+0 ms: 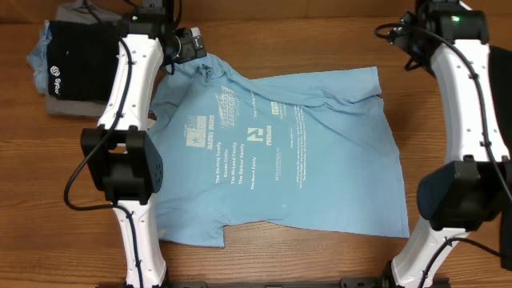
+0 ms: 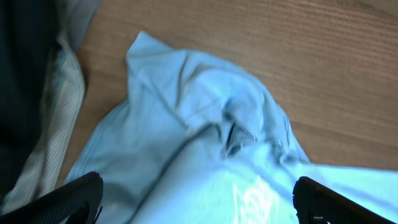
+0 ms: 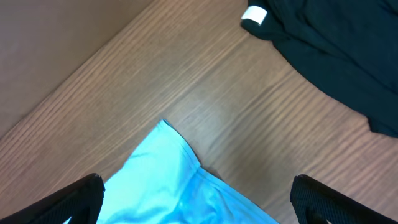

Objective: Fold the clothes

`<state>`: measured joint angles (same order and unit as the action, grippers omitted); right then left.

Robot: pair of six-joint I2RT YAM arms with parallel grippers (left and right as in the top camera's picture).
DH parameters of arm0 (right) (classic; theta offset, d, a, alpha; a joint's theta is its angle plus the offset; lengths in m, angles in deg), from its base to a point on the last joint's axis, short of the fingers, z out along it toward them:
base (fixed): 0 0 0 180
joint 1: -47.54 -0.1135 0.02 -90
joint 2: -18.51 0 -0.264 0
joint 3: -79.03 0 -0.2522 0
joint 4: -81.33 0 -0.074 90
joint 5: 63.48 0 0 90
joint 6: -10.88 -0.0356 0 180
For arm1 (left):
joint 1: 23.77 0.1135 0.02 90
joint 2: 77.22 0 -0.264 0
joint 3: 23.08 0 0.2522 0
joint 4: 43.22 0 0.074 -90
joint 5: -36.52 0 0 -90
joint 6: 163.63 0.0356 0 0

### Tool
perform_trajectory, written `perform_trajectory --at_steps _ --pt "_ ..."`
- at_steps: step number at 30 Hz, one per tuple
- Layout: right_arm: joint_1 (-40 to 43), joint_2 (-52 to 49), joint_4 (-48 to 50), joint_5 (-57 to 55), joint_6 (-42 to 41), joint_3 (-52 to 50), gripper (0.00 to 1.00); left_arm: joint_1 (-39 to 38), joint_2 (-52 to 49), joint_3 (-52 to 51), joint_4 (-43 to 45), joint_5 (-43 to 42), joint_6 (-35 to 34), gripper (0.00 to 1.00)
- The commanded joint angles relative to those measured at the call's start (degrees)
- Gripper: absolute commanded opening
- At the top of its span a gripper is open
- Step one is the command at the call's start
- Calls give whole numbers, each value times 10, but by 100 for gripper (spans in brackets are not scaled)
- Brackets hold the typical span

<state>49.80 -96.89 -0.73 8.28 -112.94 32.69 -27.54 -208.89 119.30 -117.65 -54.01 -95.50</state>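
Light blue printed cloth T-shirt [image 1: 280, 160] lies spread on the wooden table [image 1: 320, 48]. The left gripper [image 2: 198, 193] hovers over its bunched far-left edge and the right gripper [image 3: 198, 190] over its far-right corner. Both claws gape wide, holding nothing.

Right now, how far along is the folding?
Done: a pile of folded garments at the far left. In hand: nothing; light blue T-shirt lies spread flat, unfolded, both jaws open above its far corners. Left: every fold on it, then the black garment by the right arm.
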Motion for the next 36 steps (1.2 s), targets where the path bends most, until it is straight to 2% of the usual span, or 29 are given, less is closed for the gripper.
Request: perform_trajectory --at_steps 1,5,8,12,17,22,27,36 --pt "2 63 -16 26 9 10 100 -2 88 22 -38 11 15 100" --pt "2 103 -69 50 9 10 100 -2 153 22 -138 12 15 100" --pt "2 136 -115 110 9 10 100 -1 209 22 -217 12 15 100" --pt "2 172 -163 138 9 10 100 -1 270 22 -270 14 14 100" --pt "2 229 -240 139 8 10 100 -1 351 21 -362 76 -40 100" --pt "2 274 -285 142 8 10 100 -1 414 -5 -362 71 -39 100" --pt "0 331 -288 156 13 -19 100 -1 499 -82 -362 71 -39 100" --pt "0 422 -282 184 13 -175 100 -1 635 -353 -361 71 -106 100"
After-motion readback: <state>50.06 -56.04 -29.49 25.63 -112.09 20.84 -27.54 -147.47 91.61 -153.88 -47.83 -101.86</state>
